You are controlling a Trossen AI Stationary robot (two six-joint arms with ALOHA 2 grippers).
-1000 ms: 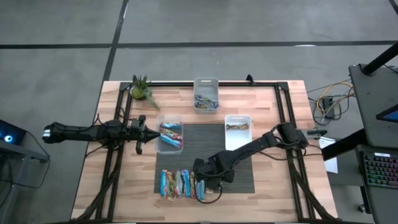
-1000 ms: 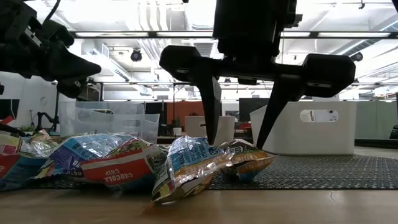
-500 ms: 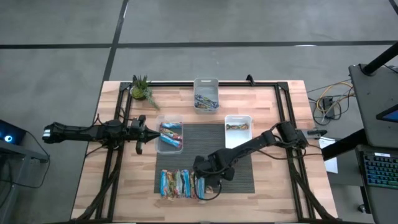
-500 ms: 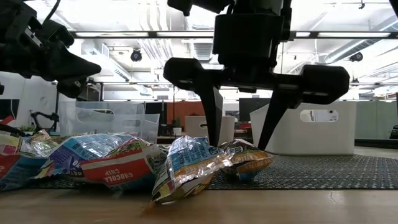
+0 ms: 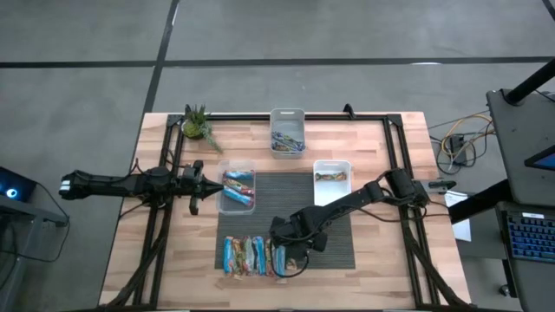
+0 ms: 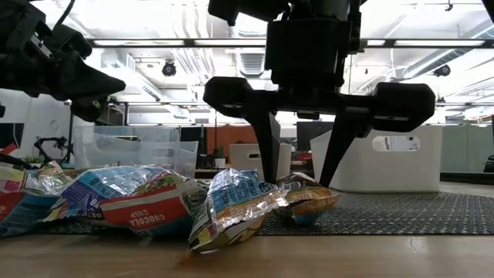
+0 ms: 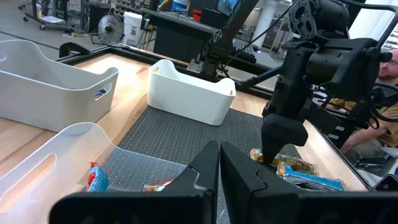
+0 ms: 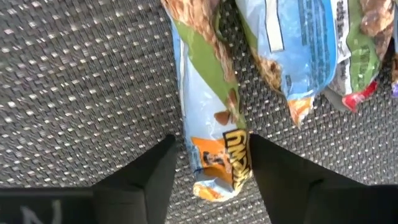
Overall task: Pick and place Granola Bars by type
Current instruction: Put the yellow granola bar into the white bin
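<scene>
Here the right gripper (image 8: 208, 165) straddles the end bar (image 8: 208, 112) of the row of granola bars (image 5: 251, 256) on the mat (image 5: 334, 243), fingers (image 8: 152, 168) apart, probably not yet pinching. The wrapper looks light, crinkly and slippery (grip mid-length, across its narrow width). Beside the mat, the left gripper (image 7: 219, 165) hangs closed, empty.

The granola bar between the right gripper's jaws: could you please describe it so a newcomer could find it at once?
On the dark mat, a row of granola bars lies along the front edge. The bar is at the row's right end, flat between the open jaws of the right gripper. Its wrapper is blue with a green band and an orange end.
</scene>
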